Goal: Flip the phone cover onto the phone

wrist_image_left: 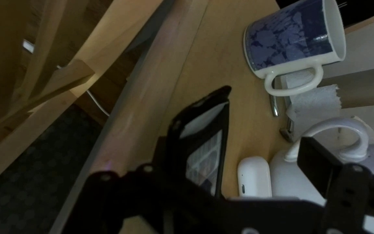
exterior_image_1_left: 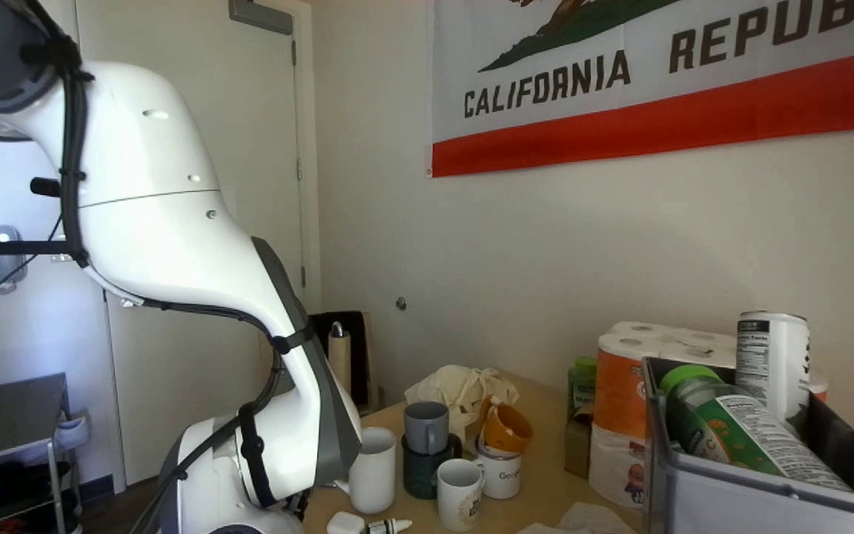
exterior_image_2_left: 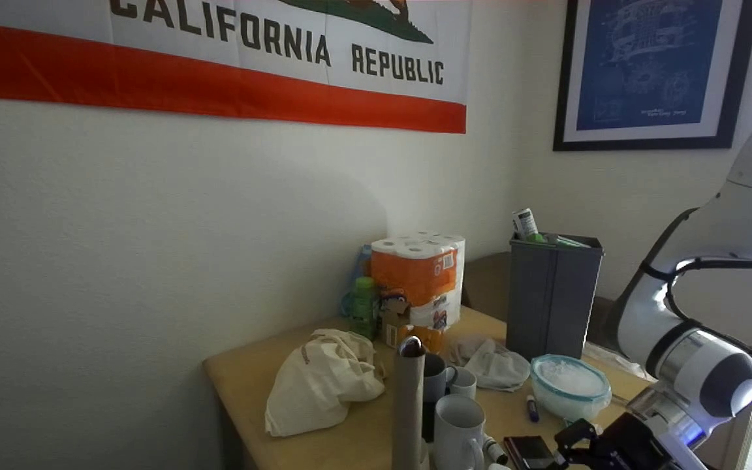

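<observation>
In the wrist view the black wallet-style phone cover [wrist_image_left: 224, 143] stands tilted up, with a card in its clear window and a pale pocket facing right. My gripper [wrist_image_left: 235, 154] is open. Its left finger is at the outer side of the cover, partly hidden by it; whether they touch I cannot tell. Its right finger is apart, over a white mug. In an exterior view a dark, flat phone or its cover [exterior_image_2_left: 530, 450] lies near the table's front, beside my gripper [exterior_image_2_left: 564, 449]. I cannot make out the phone itself apart from the cover.
A white earbud case [wrist_image_left: 254, 178] and a white mug [wrist_image_left: 287, 174] are between the fingers' span. A blue-patterned mug [wrist_image_left: 287, 39] is further off. The table edge [wrist_image_left: 141, 107] runs close left of the cover. A lidded bowl [exterior_image_2_left: 570, 391] and marker [exterior_image_2_left: 532, 409] are near the arm.
</observation>
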### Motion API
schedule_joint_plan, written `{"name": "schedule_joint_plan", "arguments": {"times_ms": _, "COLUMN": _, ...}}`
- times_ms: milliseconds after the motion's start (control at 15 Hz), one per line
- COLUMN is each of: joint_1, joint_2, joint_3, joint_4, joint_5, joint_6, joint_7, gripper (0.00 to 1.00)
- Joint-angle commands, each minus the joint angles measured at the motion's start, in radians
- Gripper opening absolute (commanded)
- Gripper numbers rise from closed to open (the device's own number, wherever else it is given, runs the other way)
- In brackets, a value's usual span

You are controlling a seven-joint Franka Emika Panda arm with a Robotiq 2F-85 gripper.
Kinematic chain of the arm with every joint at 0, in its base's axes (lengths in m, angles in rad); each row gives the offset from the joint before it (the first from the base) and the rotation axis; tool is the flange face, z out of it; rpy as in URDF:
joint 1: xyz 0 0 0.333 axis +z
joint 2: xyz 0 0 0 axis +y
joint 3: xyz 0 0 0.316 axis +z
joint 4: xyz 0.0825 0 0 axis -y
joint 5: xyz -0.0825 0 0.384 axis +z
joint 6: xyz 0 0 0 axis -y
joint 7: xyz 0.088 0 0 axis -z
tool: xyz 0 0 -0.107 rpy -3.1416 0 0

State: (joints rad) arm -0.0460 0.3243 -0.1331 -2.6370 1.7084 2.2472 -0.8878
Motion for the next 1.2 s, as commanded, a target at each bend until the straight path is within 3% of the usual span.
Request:
{"name": "schedule_joint_plan", "arguments": {"times_ms": 0, "joint_1": -0.025, "joint_2": -0.032, "joint_3": -0.018, "joint_4": -0.006, "joint_5": 0.017, "joint_6": -0.052, "joint_7": -0.052, "gripper": 1.00}}
{"name": "schedule_joint_plan", "arguments": {"times_ms": 600, "joint_1": -0.055, "joint_2": -0.008, "joint_3": -0.037, "joint_4": 0.016, "joint_5": 0.055, "joint_6": -0.121, "joint_7": -0.081, "gripper": 1.00}}
{"name": "schedule_joint_plan", "arguments": {"times_ms": 1133, "joint_1": -0.040, "joint_2": 0.013, "joint_3": -0.043, "joint_4": 0.032, "joint_5": 0.194, "joint_6": -0.087, "joint_7": -0.181, "gripper": 1.00}}
